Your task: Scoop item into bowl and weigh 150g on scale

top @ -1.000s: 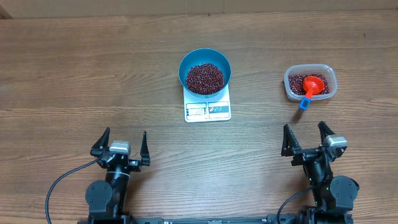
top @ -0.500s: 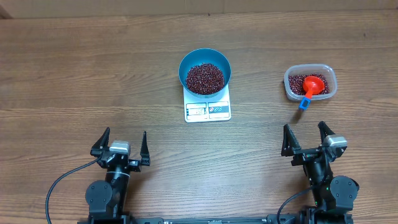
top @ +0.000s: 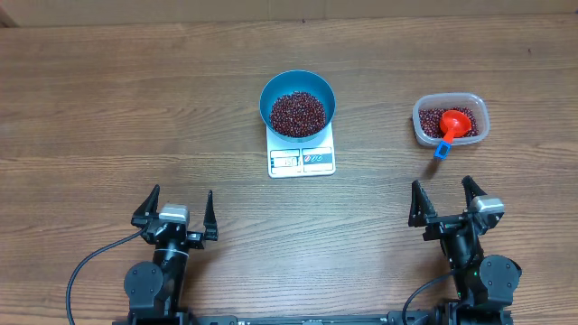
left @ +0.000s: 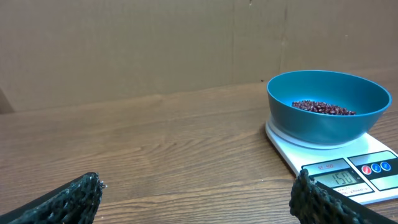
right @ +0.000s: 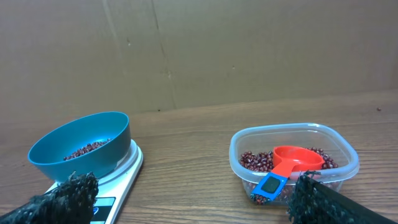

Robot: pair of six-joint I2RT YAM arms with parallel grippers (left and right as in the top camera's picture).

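I have two grippers, and both stand with their jaws spread wide, holding nothing and touching nothing. My left gripper (top: 181, 193) hangs over the near left of the table (top: 108, 99), my right gripper (top: 442, 183) over the near right, well apart from each other. Each has two black fingers (left: 68, 202) with a rough, pebbled face, tapering to points. A single black cable (top: 90, 266) loops out from the base of my left arm.

The table is brown wood-grain board, flat and matte. Ahead, nearer my left gripper's line of sight but roughly mid-table, sits one scale (top: 302, 161): a white, flat, rectangular slab with a small display and a label panel along its near edge; the digits are too small for me to read surely. On it stands one bowl (top: 269, 99), round, deep, smooth and bright blue, about as wide as the scale. Inside lies a loose heap of beans (top: 298, 112), tiny, dark maroon, covering the bottom.

Straight ahead of my right gripper is one clear plastic container (top: 452, 96), rectangular with rounded corners, with a second, thinner layer of the same beans in it. One orange-red scoop (top: 456, 123) rests in there, its blue handle end poking over the near rim.

Behind everything stands a plain cardboard wall (left: 124, 43)
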